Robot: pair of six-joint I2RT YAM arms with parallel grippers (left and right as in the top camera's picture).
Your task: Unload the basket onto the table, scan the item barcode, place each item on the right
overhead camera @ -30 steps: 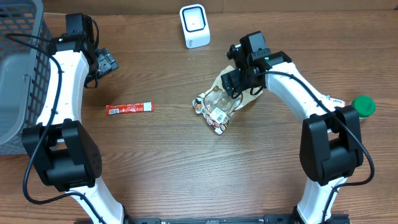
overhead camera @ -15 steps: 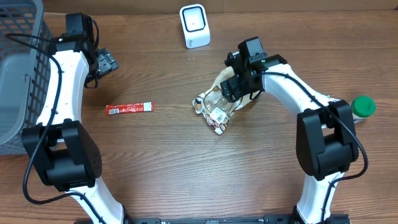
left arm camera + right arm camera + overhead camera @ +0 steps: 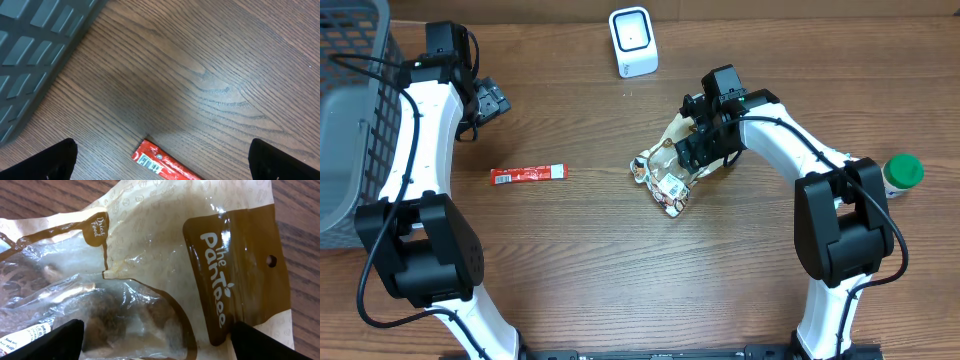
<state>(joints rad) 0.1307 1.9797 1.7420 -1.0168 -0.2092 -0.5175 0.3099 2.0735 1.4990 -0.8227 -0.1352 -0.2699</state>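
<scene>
The crinkly clear and brown plastic snack bag (image 3: pixel 667 172) lies flat on the brown wooden table (image 3: pixel 570 270), a bit right of the middle. The right gripper (image 3: pixel 696 150) hangs just over the top end of the snack bag. Its two black fingers are spread wide and are not squeezing anything. In the right wrist view the right gripper (image 3: pixel 160 345) has both fingers over the snack bag (image 3: pixel 165 270), one of them by the brown strip with white letters. I cannot tell if the fingers touch the plastic. Dark, lumpy bits of food show through the clear part. A small white label sits at the end of the bag nearest the front of the table. Past the bag, near the back edge of the table, stands a white box-shaped scanner (image 3: pixel 633 42), well apart from it. A bottle with a round green lid (image 3: pixel 903 171) is at the far right, beside the right arm. A thin red stick packet (image 3: pixel 528 174) lies to the left of the bag, by itself. The left gripper (image 3: pixel 492 100) is up near the back left, spread wide and holding nothing. In the left wrist view the left gripper (image 3: pixel 165 162) looks down on one end of the red stick packet (image 3: pixel 159 161), which has a small barcode on it. A grey plastic basket (image 3: pixel 350 120) with a grid wall stands at the far left edge of the table.
</scene>
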